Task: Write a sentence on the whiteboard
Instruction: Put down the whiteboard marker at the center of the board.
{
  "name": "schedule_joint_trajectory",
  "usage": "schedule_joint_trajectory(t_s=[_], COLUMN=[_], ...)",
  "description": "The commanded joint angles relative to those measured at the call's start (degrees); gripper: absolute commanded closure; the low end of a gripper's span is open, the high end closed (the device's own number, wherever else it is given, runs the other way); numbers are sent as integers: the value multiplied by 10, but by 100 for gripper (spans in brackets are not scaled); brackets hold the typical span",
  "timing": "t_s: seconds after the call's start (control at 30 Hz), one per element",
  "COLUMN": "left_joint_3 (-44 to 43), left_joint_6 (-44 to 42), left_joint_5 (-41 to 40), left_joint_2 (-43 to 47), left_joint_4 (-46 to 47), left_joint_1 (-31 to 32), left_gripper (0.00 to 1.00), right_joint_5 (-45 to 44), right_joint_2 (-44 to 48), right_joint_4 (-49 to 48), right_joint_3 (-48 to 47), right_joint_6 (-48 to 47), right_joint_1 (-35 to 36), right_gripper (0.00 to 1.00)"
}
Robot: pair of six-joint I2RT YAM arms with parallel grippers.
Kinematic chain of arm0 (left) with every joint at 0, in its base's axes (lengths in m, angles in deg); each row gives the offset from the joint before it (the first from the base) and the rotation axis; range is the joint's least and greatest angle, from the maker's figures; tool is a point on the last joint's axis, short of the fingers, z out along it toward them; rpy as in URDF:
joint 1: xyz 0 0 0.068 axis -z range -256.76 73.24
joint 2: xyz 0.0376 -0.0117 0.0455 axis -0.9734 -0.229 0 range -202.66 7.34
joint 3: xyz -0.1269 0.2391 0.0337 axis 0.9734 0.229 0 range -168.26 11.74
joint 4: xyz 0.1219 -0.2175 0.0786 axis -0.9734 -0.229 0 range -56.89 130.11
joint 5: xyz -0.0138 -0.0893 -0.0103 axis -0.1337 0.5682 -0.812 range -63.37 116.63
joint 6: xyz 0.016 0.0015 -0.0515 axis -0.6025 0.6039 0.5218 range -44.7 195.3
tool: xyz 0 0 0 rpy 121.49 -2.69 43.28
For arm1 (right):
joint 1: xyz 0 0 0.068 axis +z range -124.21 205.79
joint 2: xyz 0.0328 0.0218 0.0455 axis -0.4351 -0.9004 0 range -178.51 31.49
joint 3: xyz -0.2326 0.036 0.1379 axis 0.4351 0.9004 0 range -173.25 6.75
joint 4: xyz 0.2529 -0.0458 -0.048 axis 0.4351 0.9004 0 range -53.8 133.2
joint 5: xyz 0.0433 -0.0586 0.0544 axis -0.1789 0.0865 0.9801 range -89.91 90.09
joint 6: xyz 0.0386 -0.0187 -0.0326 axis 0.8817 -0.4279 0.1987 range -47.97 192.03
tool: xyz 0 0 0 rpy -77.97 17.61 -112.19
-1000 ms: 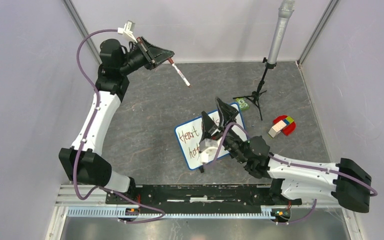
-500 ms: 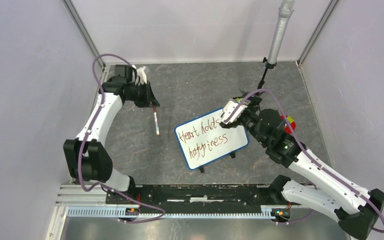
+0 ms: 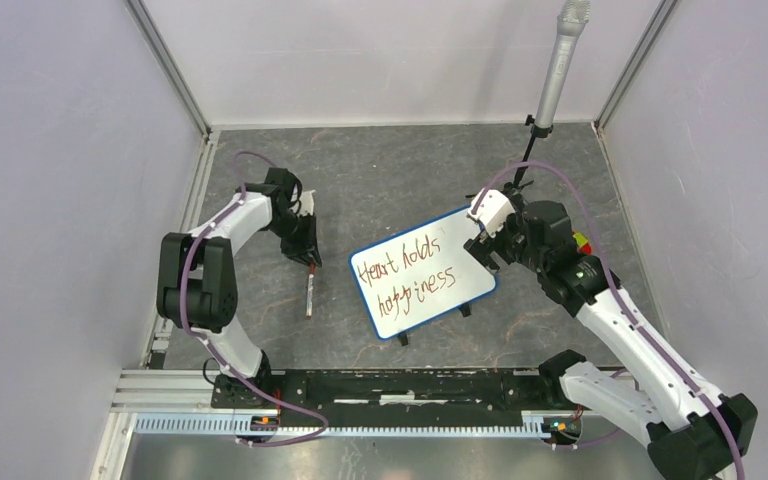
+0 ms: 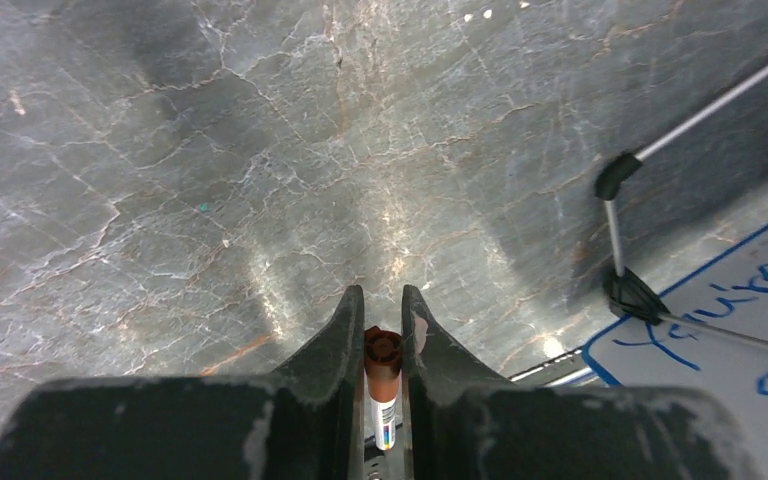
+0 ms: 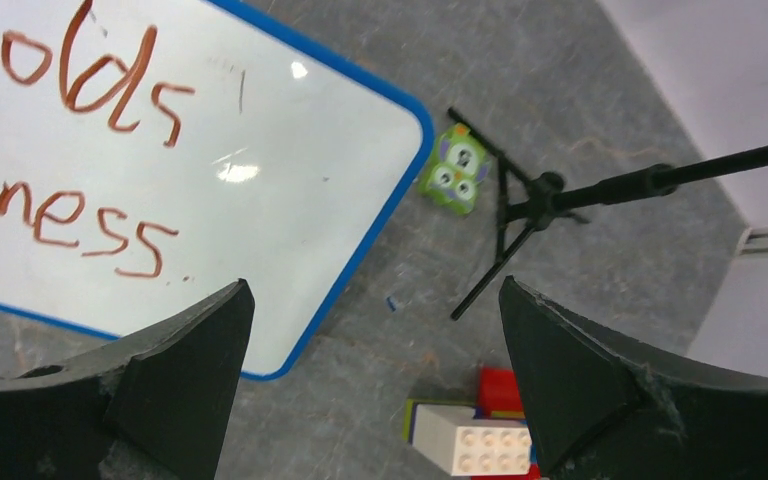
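Three reddish-brown words, "Heart holds happiness", form the sentence on the whiteboard, standing at the middle of the table. The left gripper pinches a marker low over the table, just left of the board; the right gripper hovers wide open, empty, above the board's right end. Writing looks complete: lay the marker flat, clear of the ink.

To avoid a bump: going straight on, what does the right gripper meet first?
The right gripper probably meets the whiteboard at its right edge, or the table beside it; depth is unclear.
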Motion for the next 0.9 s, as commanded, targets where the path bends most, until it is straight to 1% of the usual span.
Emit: schedule_joint_trajectory(t_s=[0.0, 0.13, 0.27, 0.37, 0.53, 0.67, 0.73, 0.8, 0.87], left_joint_3=[24, 39, 57, 61, 54, 41, 36, 26, 9], left_joint_6=[-12, -5, -2, -3, -5, -4, -6, -9, -14], left_joint_5=[-40, -76, -100, -119, -127, -116, -113, -112, -111], left_joint_2=[-11, -11, -11, -14, -15, -11, -4, 8, 25], left_joint_4=[45, 73, 93, 96, 87, 73, 66, 56, 46], left_joint_1=[21, 31, 41, 43, 43, 43, 43, 43, 41], left_gripper=[91, 89, 83, 80, 67, 64, 59, 56, 46], right_joint_5=[59, 100, 145, 166, 197, 208, 218, 237, 254], right_joint_2=[-20, -33, -58, -60, -59, -62, -65, -72, -75], right_joint_4=[72, 94, 129, 132, 142, 146, 145, 150, 155], right_joint_3=[-45, -61, -87, -87, -92, -92, -90, -93, -102], right_joint_6=[25, 33, 35, 43, 41, 29, 25, 19, 13], right_joint_1=[-19, -31, -37, -42, -48, -60, -79, -103, -130], right_gripper=[2, 2, 2, 2, 2, 2, 2, 2, 2])
